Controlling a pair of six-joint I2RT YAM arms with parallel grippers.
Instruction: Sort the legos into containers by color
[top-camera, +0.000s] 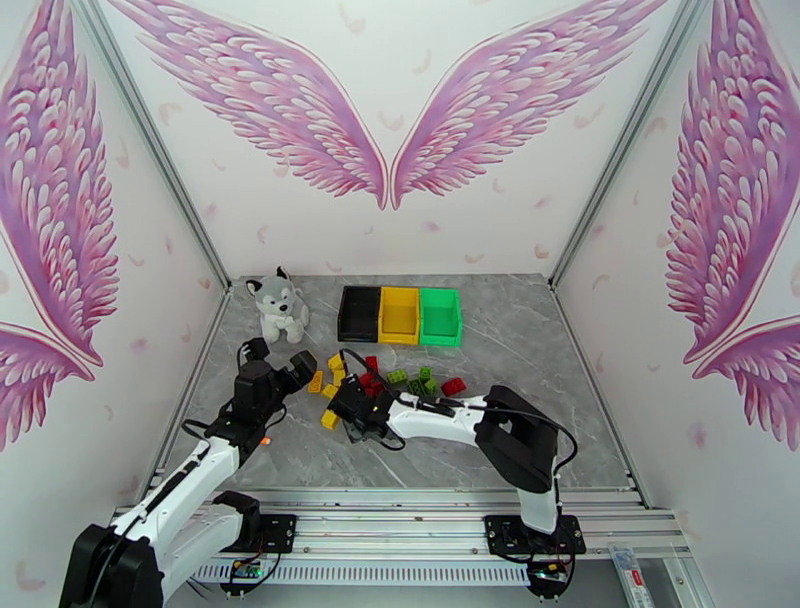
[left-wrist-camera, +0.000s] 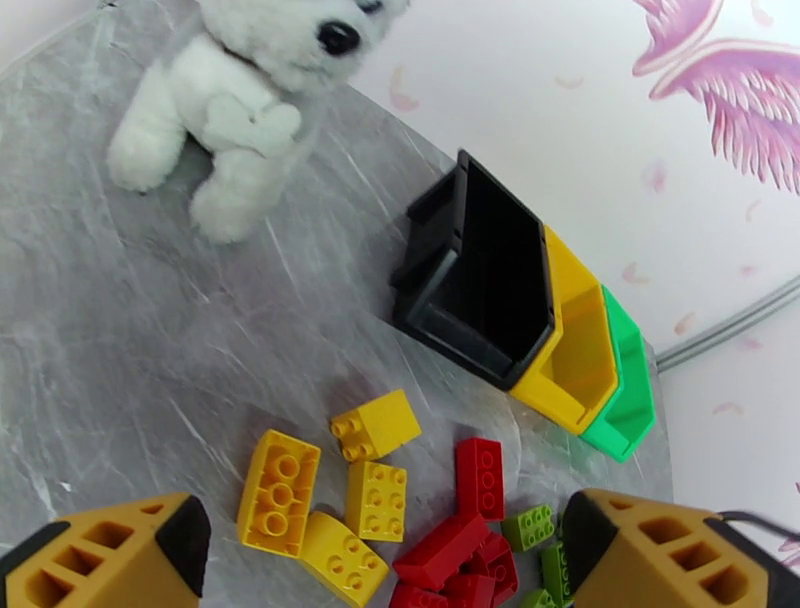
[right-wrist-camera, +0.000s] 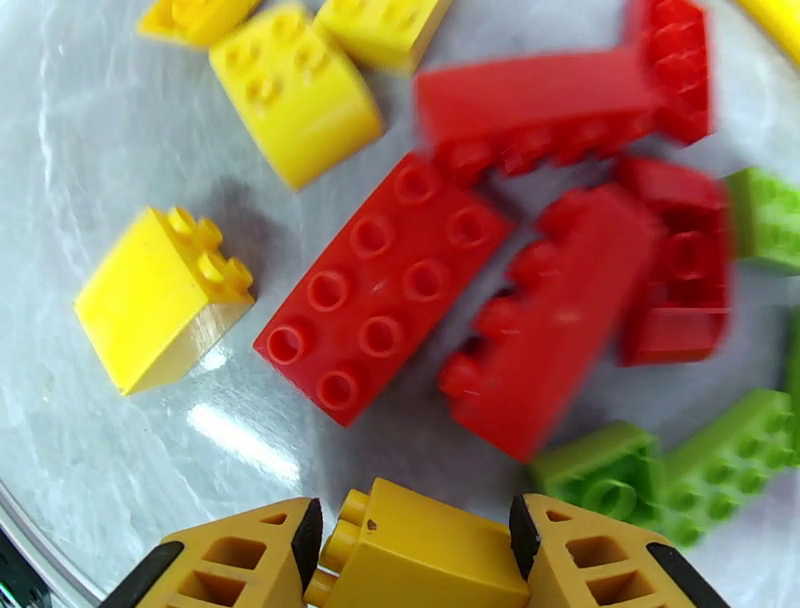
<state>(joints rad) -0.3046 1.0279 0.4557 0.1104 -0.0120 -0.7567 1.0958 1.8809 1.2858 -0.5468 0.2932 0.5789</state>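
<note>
The right claw (right-wrist-camera: 415, 540) pinches a yellow brick (right-wrist-camera: 430, 575) by its studs and underside, low over the legos (top-camera: 390, 385) scattered in red, yellow and green at mid-desk (top-camera: 520, 430). The left claw (left-wrist-camera: 385, 525) hangs wide open and empty at the pile's 9 o'clock. The three containers, the black bin (top-camera: 346, 315), yellow bin (top-camera: 399, 325) and green bin (top-camera: 440, 328), stand touching in a row at the pile's 12 o'clock. A plush husky (top-camera: 277, 305) sits at 10 o'clock. The bricks look light, rigid and slick. They are likely best taken squarely across two smooth opposite walls, not the studs, lest one squirt free.
</note>
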